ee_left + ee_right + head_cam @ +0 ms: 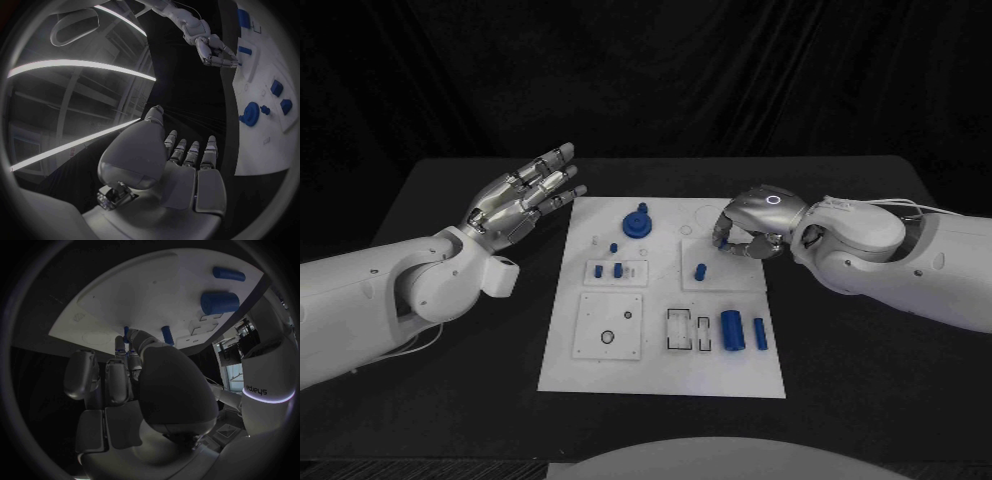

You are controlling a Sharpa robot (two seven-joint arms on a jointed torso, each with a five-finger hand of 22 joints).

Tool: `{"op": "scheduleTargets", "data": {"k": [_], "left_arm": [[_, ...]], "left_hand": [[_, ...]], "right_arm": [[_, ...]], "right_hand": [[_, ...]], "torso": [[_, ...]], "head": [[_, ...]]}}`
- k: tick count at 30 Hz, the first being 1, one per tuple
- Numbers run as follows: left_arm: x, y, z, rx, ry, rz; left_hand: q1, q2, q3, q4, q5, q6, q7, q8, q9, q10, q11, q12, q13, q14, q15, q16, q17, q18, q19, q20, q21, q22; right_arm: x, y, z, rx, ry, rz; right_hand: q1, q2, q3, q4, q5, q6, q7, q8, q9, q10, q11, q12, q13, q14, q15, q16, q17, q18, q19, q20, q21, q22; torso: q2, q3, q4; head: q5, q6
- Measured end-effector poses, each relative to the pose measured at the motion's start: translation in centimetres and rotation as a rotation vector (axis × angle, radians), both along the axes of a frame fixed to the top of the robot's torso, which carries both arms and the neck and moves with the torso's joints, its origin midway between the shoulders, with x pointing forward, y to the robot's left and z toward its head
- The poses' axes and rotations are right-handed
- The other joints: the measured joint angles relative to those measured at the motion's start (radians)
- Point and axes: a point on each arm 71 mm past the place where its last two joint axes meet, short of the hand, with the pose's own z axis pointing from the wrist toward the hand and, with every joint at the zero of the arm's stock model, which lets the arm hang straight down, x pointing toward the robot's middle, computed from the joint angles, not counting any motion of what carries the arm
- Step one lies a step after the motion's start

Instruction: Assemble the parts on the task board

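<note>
Left hand (pixel 519 197) fingers apart (off the task board (pixel 664 345)); right hand (pixel 759 228) apparently pinches a blue part (pixel 127 334).

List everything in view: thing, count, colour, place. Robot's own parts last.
table: one, black, under everything.
task board: one, white, middle of the table.
round gear-like part: one, blue, far end of the board.
small parts: a few, blue, on the raised plate at mid board, left side.
small peg: one, blue, upright at mid board, right side.
thick cylinder: one, blue, lying on the near right of the board.
thin rod: one, blue, lying just right of the thick cylinder.
left hand: one, silver, fingers apart, holding nothing, left of the board.
right hand: one, silver, fingers curled down at the board's far right edge; whether it holds anything is unclear.
</note>
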Motion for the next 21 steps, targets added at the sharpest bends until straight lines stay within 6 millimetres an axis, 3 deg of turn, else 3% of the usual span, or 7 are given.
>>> {"op": "scheduleTargets", "data": {"k": [13, 21], "left_arm": [[0.1, 0.0, -0.1, 0.004, 0.005, -0.002], [0.4, -0.2, -0.3, 0.009, 0.010, -0.002]], "left_hand": [[0.000, 0.000, 0.000, 0.000, 0.000, 0.000, 0.000, 0.000, 0.001, 0.007, 0.007, 0.004, 0.001, 0.000, 0.000, 0.000, 0.000, 0.000, 0.000, 0.000, 0.000, -0.001], [0.000, 0.000, 0.000, 0.000, 0.000, 0.004, -0.004, 0.000, 0.001, 0.007, 0.007, 0.004, 0.001, 0.000, 0.000, 0.000, 0.000, 0.000, 0.000, 0.000, 0.000, -0.005]], "right_arm": [[-0.4, 0.8, 3.5, 0.035, -0.076, 0.034], [-2.5, 5.5, 4.3, 0.065, -0.062, 0.155]], "right_hand": [[0.001, 0.001, 0.005, -0.003, -0.011, -0.002, 0.002, 0.000, 0.000, 0.004, 0.002, -0.001, 0.000, 0.004, 0.005, 0.000, 0.000, 0.000, 0.000, 0.000, 0.000, 0.000], [0.001, 0.001, 0.014, -0.006, -0.015, -0.008, 0.008, -0.007, 0.000, 0.004, 0.002, -0.002, -0.003, 0.001, 0.008, 0.000, -0.005, 0.000, 0.000, 0.008, 0.000, 0.000]], "torso": [[-0.002, -0.0015, -0.0021], [-0.002, -0.0014, -0.0018]], "head": [[0.008, -0.005], [0.023, -0.023]]}}
